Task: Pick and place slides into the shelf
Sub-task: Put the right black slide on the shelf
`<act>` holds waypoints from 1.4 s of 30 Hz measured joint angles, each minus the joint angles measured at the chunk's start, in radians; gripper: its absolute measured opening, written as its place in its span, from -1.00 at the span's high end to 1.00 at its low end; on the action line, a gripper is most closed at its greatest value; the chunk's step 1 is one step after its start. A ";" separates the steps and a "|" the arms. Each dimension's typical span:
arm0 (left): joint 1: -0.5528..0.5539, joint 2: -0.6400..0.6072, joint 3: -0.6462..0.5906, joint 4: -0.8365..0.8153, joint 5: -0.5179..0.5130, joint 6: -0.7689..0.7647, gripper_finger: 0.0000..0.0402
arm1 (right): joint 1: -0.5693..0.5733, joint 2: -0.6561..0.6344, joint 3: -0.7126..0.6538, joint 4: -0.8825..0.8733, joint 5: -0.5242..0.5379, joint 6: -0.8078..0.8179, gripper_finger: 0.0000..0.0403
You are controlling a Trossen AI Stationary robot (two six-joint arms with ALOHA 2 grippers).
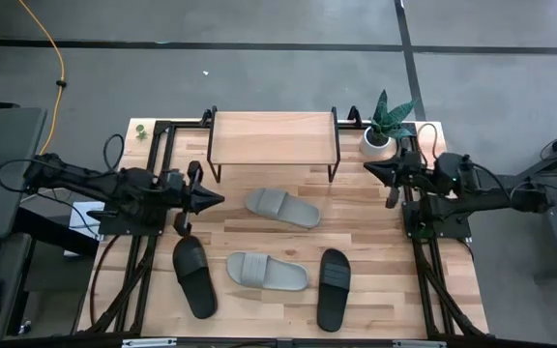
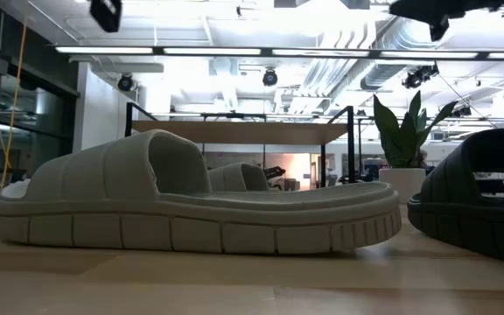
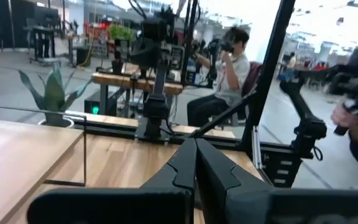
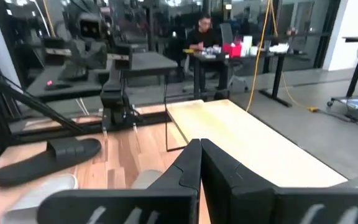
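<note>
High view: all four slides lie on the surface (image 1: pixel 356 193) in front of the bare shelf (image 1: pixel 273 138). The left tool (image 1: pixel 215 200), fingers pressed together and holding nothing, hovers just left of the rear grey slide (image 1: pixel 282 207). The right tool (image 1: pixel 371 169), likewise closed and empty, waits beside the shelf's right end.

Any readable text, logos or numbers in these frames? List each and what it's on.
None readable.
Grey slides and black slides: no brand or size mark visible.
Shelf and plant pot: no label visible.
Red items on a far desk: any print too blurred to read.
</note>
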 joint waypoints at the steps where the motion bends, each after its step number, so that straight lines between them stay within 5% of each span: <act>1: -0.002 0.033 0.023 0.000 0.010 0.000 1.00 | 0.000 0.031 0.023 -0.004 -0.005 -0.001 1.00; 6: -0.049 0.162 0.154 -0.023 0.020 0.070 1.00 | 0.014 0.162 0.129 -0.046 0.001 -0.039 1.00; 14: -0.131 0.270 0.447 -0.250 -0.151 0.156 1.00 | 0.075 0.290 0.359 -0.174 0.045 -0.080 1.00; 20: -0.158 0.330 0.609 -0.376 -0.193 0.150 1.00 | 0.132 0.375 0.530 -0.335 0.184 -0.104 1.00; 34: -0.192 0.374 0.637 -0.467 -0.228 -0.029 1.00 | 0.265 0.507 0.583 -0.409 0.280 -0.137 1.00; 42: -0.241 0.395 0.637 -0.476 -0.199 -0.041 1.00 | 0.283 0.558 0.583 -0.371 0.114 -0.066 1.00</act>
